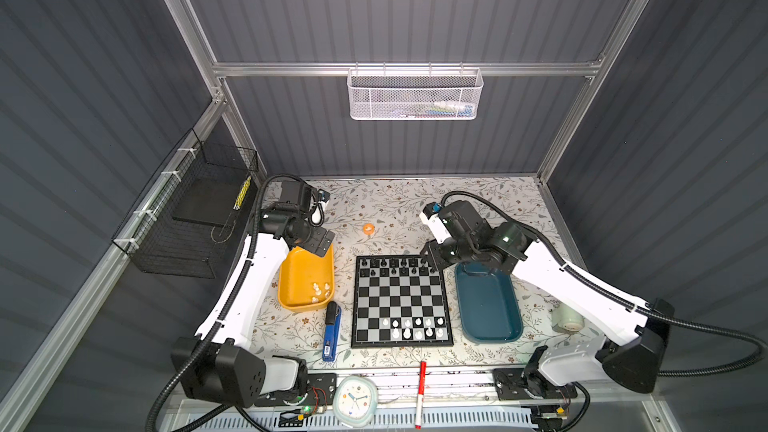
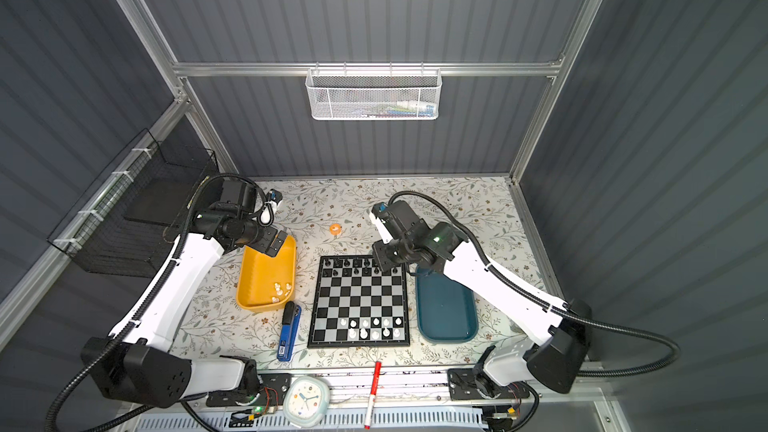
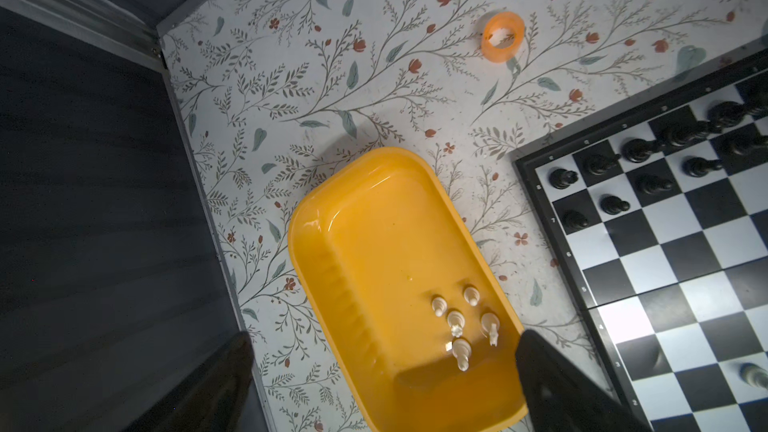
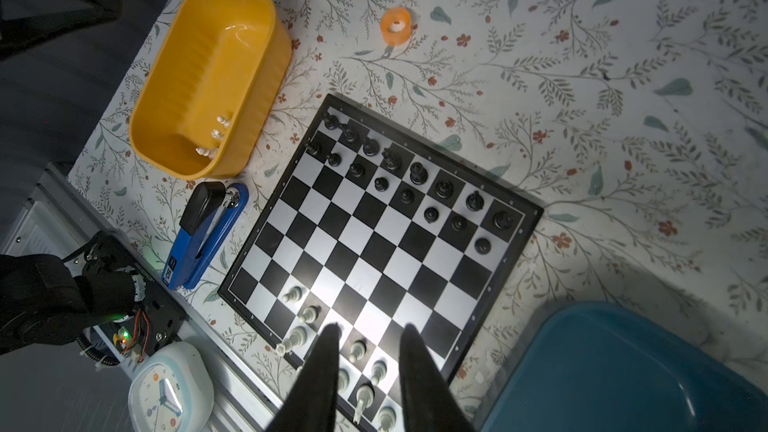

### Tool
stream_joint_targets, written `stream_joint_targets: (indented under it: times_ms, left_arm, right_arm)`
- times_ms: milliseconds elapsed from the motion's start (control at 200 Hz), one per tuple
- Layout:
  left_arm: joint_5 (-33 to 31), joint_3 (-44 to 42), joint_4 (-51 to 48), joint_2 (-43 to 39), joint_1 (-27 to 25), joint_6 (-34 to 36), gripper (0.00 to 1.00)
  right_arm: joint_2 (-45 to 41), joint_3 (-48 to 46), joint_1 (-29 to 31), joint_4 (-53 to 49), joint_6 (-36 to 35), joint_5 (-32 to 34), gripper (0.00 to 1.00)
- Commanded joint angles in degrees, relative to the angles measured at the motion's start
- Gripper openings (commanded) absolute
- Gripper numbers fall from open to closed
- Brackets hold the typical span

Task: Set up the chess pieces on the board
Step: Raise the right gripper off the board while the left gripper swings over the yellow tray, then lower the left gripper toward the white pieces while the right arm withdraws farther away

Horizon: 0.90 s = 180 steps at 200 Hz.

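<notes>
Board (image 1: pixel 401 299) sits flat in the middle of the floral surface (image 1: pixel 374 209), so take it as the clock face in both top views, twelve toward the back wall. Black chessmen (image 1: pixel 392 267) stand in two rows along the twelve o'clock edge. White chessmen (image 1: pixel 417 327) fill part of the two rows at six, bunched toward the five o'clock corner, and the seven o'clock corner squares are bare. At nine lies the yellow tray (image 1: pixel 297 280), with a handful of loose white pieces (image 3: pixel 459 322) at its near end. The left pincer (image 3: pixel 384 336) hangs above that tray's far end at ten o'clock, jaws spread as wide as they go, nothing between them. At three lies the teal tray (image 1: pixel 486 305). The right pincer (image 4: pixel 368 330) hovers over the board's one o'clock corner, and the right wrist view shows its fingers only narrowly parted, with checkered squares visible through the gap and no piece gripped. A blue stapler (image 1: pixel 331 332) lies at seven beside the board's frame, an orange ring (image 1: pixel 368 228) rests off at eleven, and a red marker (image 1: pixel 421 392) lies past six.
</notes>
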Motion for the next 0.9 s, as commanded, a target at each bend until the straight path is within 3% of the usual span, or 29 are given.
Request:
stream_joint_targets:
  times_ms: [0,335,560,640,895]
  left_arm:
    - [4.1,1.7,-1.8,2.1,2.5,1.1,1.00]
    - [8.1,-6.0,-1.8,6.2,3.8,5.0,0.98]
    - [9.6,-8.8,0.8,6.2,5.2,2.8,0.88]
    - [7.3,-9.7,2.8,6.3,6.0,1.4,0.85]
    - [9.7,-12.3,3.9,6.5,8.8,-4.0,0.78]
  right_arm:
    - [4.2,4.2,-0.8,2.4,-4.4,-2.4,0.28]
    - [10.0,7.8,-7.0,7.3,-5.7,-5.3,0.27]
    - [11.6,10.2,-8.7,6.9,-4.6,-5.5,0.26]
    - [11.5,8.6,-8.7,8.1,-3.6,-5.3,0.26]
    - [8.1,1.6,-7.7,12.0,0.1,-4.7,0.25]
